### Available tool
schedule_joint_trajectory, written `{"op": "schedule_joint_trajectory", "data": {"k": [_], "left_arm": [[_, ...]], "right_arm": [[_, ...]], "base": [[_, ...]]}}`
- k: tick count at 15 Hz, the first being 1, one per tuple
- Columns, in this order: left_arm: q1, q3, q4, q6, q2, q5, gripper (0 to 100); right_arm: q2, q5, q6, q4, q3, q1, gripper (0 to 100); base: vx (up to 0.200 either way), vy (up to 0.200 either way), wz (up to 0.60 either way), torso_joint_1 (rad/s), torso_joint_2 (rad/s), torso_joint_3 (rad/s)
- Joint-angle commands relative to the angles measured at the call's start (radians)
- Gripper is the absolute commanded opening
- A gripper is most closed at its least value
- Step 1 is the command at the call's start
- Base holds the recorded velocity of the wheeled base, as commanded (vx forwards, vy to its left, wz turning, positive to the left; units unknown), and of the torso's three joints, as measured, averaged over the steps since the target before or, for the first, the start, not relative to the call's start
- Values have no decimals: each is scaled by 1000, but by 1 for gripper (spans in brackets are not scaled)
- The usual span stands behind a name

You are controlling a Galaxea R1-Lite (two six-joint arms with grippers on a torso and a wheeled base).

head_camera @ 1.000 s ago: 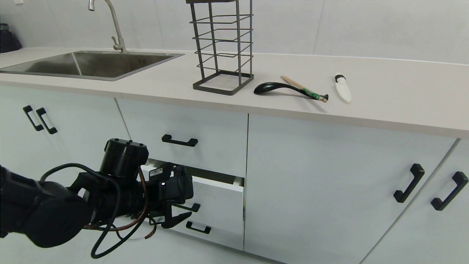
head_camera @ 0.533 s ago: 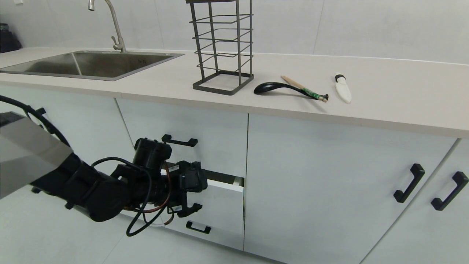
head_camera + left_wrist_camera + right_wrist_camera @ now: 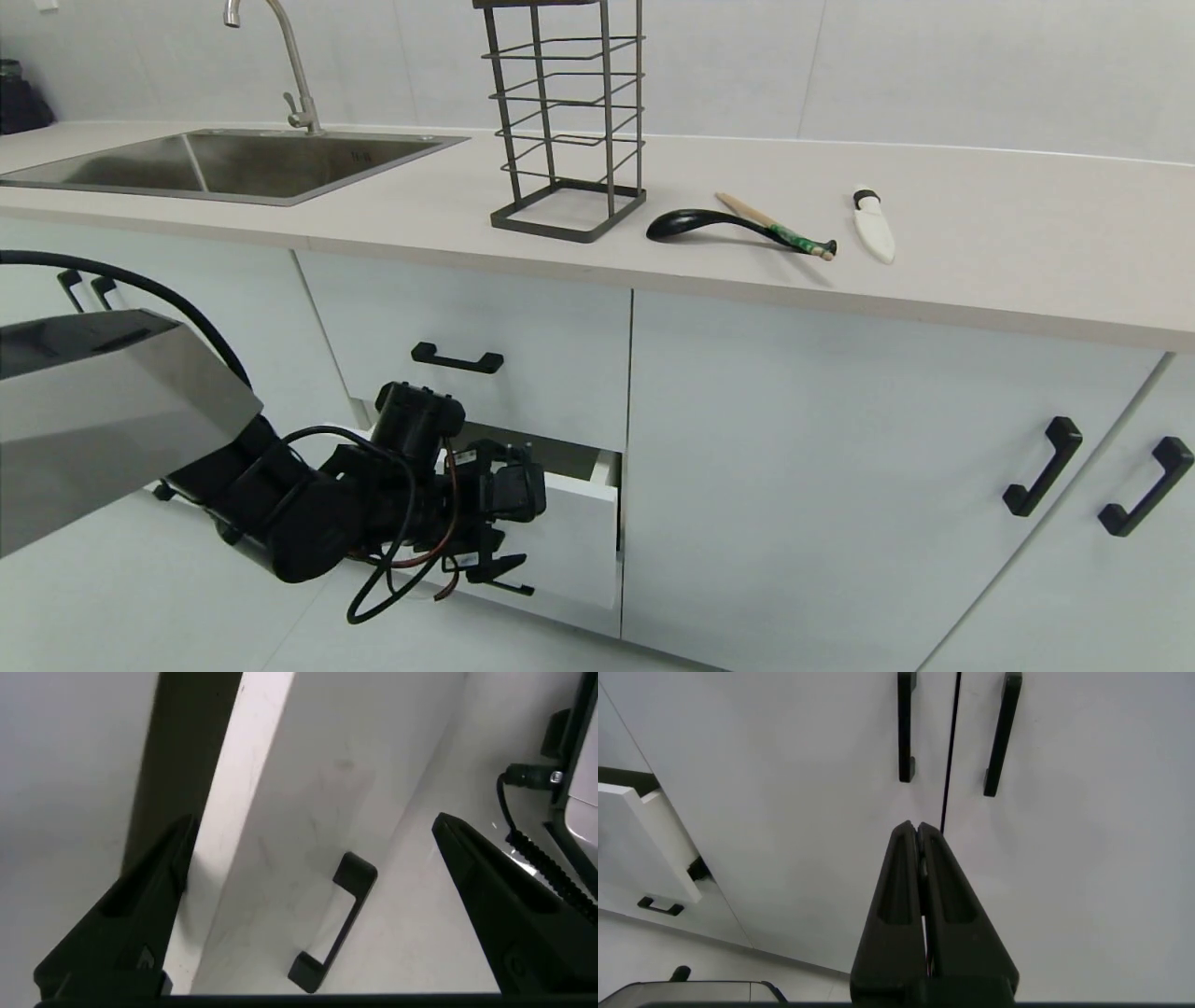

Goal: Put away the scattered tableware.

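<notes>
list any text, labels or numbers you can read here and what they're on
None can be read.
Sink: a small dark mark on its inner back wall, too small to read.
Spoon, chopsticks, knife: no print visible.

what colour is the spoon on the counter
The spoon is black; it shows best in the head view.
</notes>
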Motion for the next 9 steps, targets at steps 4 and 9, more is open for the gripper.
{"op": "schedule_joint_trajectory", "data": {"k": [4, 9], "left_arm": [[-26, 228, 7, -3, -212, 0, 100], [-49, 375, 8, -13, -366, -2, 100]], "right_arm": [[0, 0, 0, 0, 0, 0, 0], [1, 0, 0, 0, 0, 0, 0]], "base": [[0, 0, 0, 0, 0, 0], [0, 0, 0, 0, 0, 0]]}}
